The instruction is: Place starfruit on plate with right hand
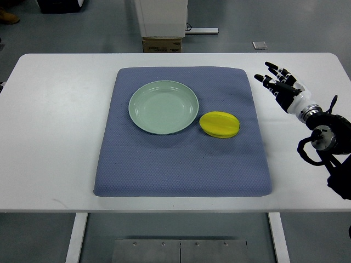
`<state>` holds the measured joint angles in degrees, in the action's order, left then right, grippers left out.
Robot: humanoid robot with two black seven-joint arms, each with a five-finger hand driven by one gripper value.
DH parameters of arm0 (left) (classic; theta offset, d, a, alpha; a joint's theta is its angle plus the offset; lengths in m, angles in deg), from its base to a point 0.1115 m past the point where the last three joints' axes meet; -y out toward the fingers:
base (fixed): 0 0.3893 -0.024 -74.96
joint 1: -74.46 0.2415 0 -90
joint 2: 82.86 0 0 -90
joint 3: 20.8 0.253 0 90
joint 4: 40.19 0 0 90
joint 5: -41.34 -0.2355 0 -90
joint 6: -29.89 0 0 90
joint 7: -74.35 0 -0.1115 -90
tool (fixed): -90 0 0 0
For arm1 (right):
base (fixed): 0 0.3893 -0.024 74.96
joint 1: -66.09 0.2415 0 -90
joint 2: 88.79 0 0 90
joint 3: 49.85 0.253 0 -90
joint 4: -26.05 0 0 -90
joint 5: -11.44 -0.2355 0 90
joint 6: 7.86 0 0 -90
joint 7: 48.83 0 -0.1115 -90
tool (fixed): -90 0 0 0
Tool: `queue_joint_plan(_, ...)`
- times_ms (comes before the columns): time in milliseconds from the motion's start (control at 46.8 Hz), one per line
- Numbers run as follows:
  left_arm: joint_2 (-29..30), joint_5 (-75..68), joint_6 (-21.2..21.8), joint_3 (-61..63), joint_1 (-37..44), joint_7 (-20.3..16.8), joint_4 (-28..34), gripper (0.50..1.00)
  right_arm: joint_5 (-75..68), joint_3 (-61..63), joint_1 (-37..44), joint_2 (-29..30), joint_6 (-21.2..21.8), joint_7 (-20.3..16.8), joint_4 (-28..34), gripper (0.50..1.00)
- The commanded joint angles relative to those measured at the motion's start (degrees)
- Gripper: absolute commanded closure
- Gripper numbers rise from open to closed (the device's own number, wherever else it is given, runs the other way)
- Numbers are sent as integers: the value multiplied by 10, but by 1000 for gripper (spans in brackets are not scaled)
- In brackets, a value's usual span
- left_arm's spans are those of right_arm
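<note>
Surface [55, 137]: a white top filling most of the view and carrying everything else. It is bare at the 9 o'clock side, and no left arm shows there.

Mat [181, 159]: a blue-grey padded square laid in the middle of the surface. It probably serves to keep the items from sliding and to cushion a set-down.

Right arm [329, 148]: enters from the right edge at about 3 o'clock, with dark joints and cabling, and is angled toward 10 o'clock.

Plate [143, 118]: pale green, round and empty. It sits on the mat slightly toward 11 o'clock of the mat's centre and is the goal of the task.

Starfruit [219, 124]: yellow and ridged, lying on its side on the mat at the plate's 4 o'clock. It is just beside the rim, and I cannot tell from above whether the two touch. It is not yet on the plate.

Right robot hand [279, 87]: over the bare surface just off the mat's corner at 2 o'clock, well apart from the starfruit. Its fingers are spread and released, grasping nothing, and they point toward 10 o'clock. This looks like a ready pose before reaching toward the fruit.

Step in hand: the approach. The grasp and the transfer are both still to come.
</note>
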<state>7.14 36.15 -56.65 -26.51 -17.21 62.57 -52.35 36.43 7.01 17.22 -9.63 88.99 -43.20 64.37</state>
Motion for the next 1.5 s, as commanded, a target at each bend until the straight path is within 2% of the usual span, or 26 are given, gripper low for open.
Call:
queue_joint_plan(0,0,0,1,-1,0,0,0,500,0,0,0,-1,0,0,0,500)
queue_joint_plan(1004,0,0,1,-1,0,0,0,500,-1,-1,8,-3,0,-1,-9,500)
queue_joint_plan(1282,0,0,1,-1,0,0,0,500,-2,0,18,-4,6,-40,-11,500)
queue_joint_plan(1474,0,0,1,-1,0,0,0,500,-2,2,20,-3,6,-44,-11,500)
